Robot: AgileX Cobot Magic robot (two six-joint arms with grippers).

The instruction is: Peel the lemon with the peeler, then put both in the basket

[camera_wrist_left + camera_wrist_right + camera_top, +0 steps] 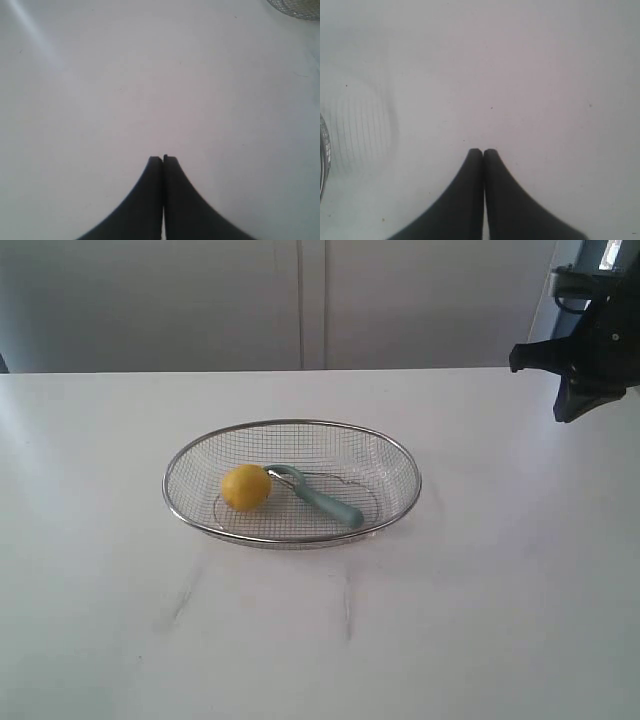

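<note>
1. The lemon (245, 487) and the peeler (318, 496) both lie inside the basket (292, 424), the peeler's curved head touching the lemon and its teal handle pointing away from it.
2. The left claw (163, 159) has its jaws pressed together on nothing and hangs over bare white bench (150, 75); only a sliver of the basket's mesh shows at the far corner of its view, well apart from the tips.
3. The right claw (483, 151) is likewise closed and empty over bare bench, with the basket's rim off to one side, well apart.
4. In the exterior view the right arm (590, 350) is raised at the bench's far edge, well clear of the basket.
5. Whether the lemon has been peeled cannot be told; its skin looks evenly yellow.
6. Judged from this, either nothing has begun or the task is done. If it is starting, the next move calls for both claws to spread and reach into the basket, one for the lemon, the other for the peeler's handle.
</note>
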